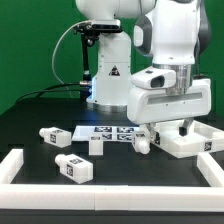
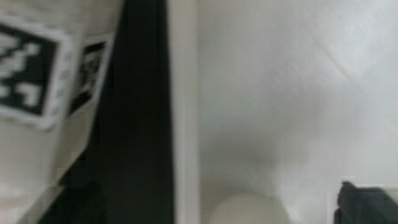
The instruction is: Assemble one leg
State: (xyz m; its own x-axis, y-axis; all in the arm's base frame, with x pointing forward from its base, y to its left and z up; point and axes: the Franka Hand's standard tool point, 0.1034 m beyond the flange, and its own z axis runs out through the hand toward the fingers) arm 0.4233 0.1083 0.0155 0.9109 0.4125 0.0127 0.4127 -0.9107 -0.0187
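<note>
Several legs lie on the black table in the exterior view: one at the left, one near the front, one by the marker board, and one just left of the gripper. My gripper is low over the left end of the big white tray-like part. In the wrist view the tray-like part fills about the right half of the frame, very close and blurred. One dark fingertip shows at the edge; the jaws stand wide apart. The gripper holds no leg.
The marker board lies behind the legs. A white rim borders the table at the exterior view's left and front. The arm's base stands at the back. In the wrist view a tagged white thing lies beyond a black strip.
</note>
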